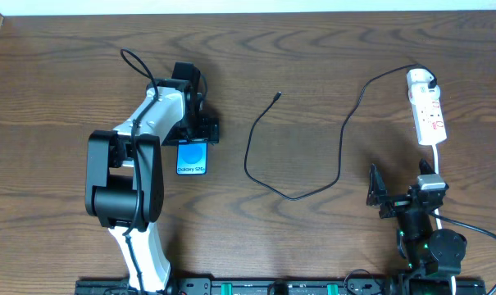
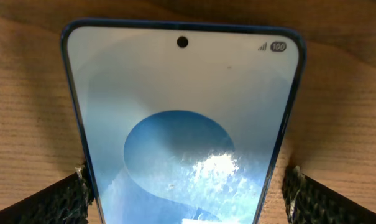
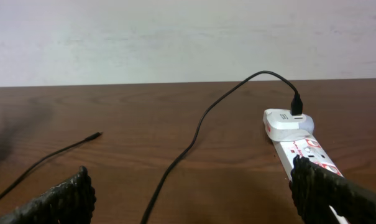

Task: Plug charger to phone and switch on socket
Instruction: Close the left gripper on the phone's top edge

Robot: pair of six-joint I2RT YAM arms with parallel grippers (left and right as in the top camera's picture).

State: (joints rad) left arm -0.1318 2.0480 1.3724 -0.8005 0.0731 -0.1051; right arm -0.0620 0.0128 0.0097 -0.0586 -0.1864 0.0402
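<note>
Your left end effector point(image 2: 184, 196) is straddling the phone point(image 2: 181, 124), released — your right end effector point(image 3: 191, 196) is gaping, the charger point(image 1: 293, 198) sprawling between them.

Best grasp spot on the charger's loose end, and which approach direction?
Pinch the charger just behind its plug tip, coming straight down from above and closing across the cable. It lies flat on the table, and that end is free with open wood around it.
</note>
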